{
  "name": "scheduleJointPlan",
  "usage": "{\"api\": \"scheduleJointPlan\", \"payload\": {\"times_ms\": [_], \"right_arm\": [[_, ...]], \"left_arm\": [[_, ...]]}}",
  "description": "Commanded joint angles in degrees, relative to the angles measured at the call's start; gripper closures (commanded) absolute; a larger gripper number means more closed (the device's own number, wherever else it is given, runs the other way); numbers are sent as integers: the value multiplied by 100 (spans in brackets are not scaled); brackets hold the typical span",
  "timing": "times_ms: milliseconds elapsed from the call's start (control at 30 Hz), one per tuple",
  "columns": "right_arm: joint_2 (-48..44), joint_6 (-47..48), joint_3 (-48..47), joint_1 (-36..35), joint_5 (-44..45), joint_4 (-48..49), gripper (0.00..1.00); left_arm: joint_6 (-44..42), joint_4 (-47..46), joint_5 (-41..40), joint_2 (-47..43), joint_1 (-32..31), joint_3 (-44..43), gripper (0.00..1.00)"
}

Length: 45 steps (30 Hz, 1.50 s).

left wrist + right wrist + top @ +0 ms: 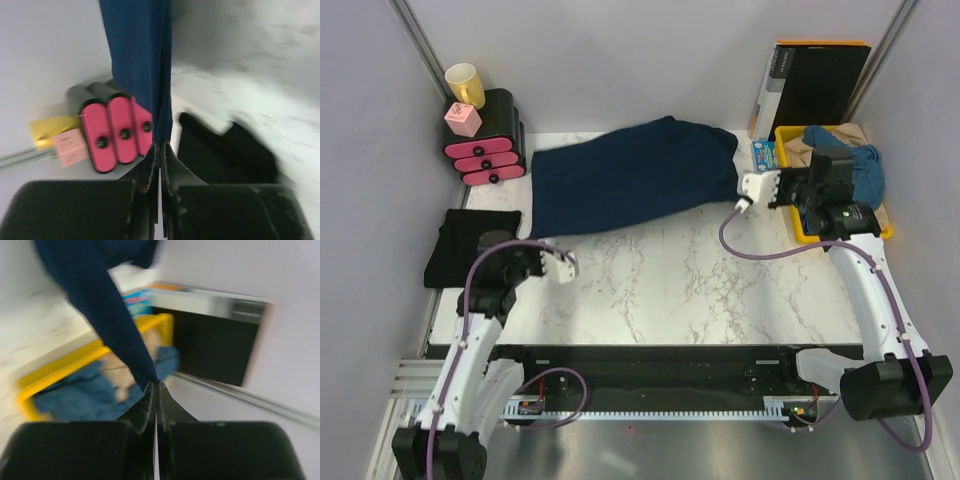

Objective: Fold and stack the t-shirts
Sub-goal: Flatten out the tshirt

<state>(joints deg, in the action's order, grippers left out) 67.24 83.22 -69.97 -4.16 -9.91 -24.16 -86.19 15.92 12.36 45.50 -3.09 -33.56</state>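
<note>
White marble table (660,290), grey walls (620,60)

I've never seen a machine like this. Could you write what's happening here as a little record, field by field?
Surface: white marble-patterned table
Main item: large dark navy cloth t-shirt, held up over the back of the table, not yet folded
Left gripper: shut, pinching the navy shirt's cloth
Right gripper: shut, pinching the navy shirt's cloth on the opposite side
Left edge: black cloth shirt, lying apart
Right side: yellow plastic tray holding medium-blue cloth and beige cloth
</note>
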Motion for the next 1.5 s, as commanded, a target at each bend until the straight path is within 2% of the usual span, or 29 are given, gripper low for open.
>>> {"api": "scheduleJointPlan", "payload": {"times_ms": [0,33,67,167,200,300,433,533,633,767,933,1067,1200,1400,1433,1467], "right_arm": [[-115,1168,-173,21,-459,-3982,100],[-63,1231,-366,30,-433,-4330,100],[77,1275,-463,30,-320,-4995,100],[402,1381,-903,47,-135,-5956,100],[395,1216,-913,56,-73,-5960,100],[263,1661,-729,82,374,-5951,100],[675,1558,-1105,153,236,-5951,100],[931,1548,-1150,144,139,-5916,100],[1054,1531,-957,144,86,-5461,100],[1343,1215,-702,144,174,-3645,100],[1879,880,-763,144,95,-2437,100],[2248,862,-737,144,-11,-1655,100],[2565,854,-623,48,15,-951,100],[2987,906,-667,-286,94,-222,100],[3014,854,-640,-322,190,-29,100],[3014,802,-579,-365,244,573,100]], "left_arm": [[-1038,3571,469,-900,46,-9,98],[-1205,4028,486,-928,46,-114,98],[-1407,5112,417,-911,46,-229,98],[-1769,6192,102,-639,46,-642,98],[-1813,6830,-4,-517,46,-843,98],[-1727,7223,-365,81,46,-1204,98],[-1664,7005,-402,758,46,-1591,98],[-1445,6304,-77,1259,46,-1811,98],[-1348,5906,12,1900,46,-2049,98],[-961,5176,-268,2971,37,-2793,98],[-328,5315,-997,4220,37,-3473,98],[-494,5237,-1227,4047,28,-3001,98],[-811,4746,-1640,3792,28,-2454,98],[-636,4666,-1675,3844,28,-2594,98],[-583,4213,-1797,3827,28,-2559,98],[-513,3965,-1886,3818,28,-2515,98]]}}
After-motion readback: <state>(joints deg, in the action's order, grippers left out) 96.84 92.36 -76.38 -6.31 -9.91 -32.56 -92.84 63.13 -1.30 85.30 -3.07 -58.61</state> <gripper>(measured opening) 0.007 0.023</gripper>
